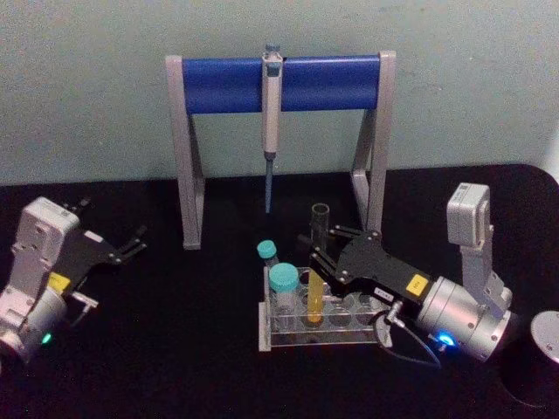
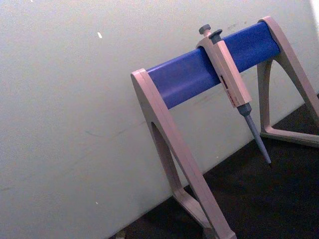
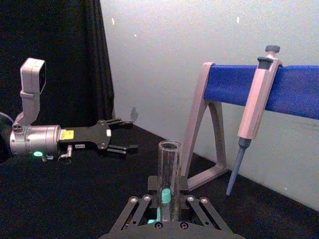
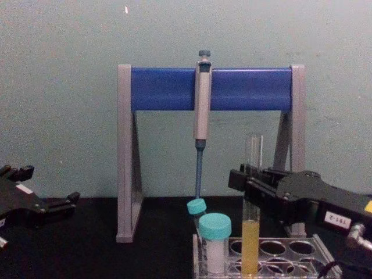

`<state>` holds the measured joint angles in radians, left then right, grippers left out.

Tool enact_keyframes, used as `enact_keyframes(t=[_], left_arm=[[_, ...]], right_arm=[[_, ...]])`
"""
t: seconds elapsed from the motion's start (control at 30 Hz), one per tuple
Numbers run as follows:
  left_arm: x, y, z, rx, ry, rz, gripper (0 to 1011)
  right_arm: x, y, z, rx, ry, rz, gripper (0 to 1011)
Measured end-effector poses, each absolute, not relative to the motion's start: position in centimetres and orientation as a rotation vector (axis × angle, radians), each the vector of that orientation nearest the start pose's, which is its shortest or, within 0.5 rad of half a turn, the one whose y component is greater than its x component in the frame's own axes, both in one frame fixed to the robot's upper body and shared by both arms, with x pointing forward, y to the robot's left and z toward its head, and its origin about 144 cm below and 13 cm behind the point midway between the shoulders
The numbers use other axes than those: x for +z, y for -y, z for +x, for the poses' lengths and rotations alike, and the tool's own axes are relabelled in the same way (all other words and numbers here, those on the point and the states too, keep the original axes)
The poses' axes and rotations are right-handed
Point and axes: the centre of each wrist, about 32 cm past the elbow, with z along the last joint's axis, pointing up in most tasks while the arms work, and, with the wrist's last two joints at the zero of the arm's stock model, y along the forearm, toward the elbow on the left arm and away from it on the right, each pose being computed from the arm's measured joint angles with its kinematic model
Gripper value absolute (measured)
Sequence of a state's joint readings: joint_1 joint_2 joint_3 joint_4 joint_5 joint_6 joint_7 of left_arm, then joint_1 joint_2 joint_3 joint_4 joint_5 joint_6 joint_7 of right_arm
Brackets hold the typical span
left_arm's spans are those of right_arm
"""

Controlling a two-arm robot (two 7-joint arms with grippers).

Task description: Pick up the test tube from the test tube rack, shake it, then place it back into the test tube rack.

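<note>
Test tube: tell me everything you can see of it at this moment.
The test tube is a tall, slim tube of clear glass with an open, uncapped top. Yellow-orange liquid fills its lower part. It is being lowered upright into a hole of the clear plastic test tube rack, just right of a teal-capped vial. The right gripper is at its midsection, above the liquid.

Head view: high, forward and down over the black table [image 1: 175, 349].
Chest view: low, level, close to the test tube rack [image 4: 285, 260].
Left wrist view: tilted, facing the pipette stand [image 2: 209, 69].
Right wrist view: just behind the test tube [image 3: 169, 169], facing the left gripper [image 3: 133, 134].
Shared by all four: pipette stand, pipette [image 1: 272, 113].
</note>
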<state>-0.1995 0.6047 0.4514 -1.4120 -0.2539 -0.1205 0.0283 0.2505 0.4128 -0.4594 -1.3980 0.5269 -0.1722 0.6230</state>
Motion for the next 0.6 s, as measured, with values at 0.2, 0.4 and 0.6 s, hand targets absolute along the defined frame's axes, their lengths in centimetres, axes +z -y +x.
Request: enact_keyframes(t=[0.2,0.4,0.6], left_arm=[[114.0,-31.0,48.9,1.248,0.285,0.304,1001],[114.0,-31.0,48.9,1.248,0.285,0.304,1001],[114.0,-31.0,48.9,1.248,0.285,0.304,1001]], right_arm=[[114.0,23.7,50.6,-0.619,0.014,0.072,233],[113.5,23.6,50.6,-0.622,-0.001,0.064,233],[113.2,23.6,50.6,-0.627,-0.011,0.058,233]])
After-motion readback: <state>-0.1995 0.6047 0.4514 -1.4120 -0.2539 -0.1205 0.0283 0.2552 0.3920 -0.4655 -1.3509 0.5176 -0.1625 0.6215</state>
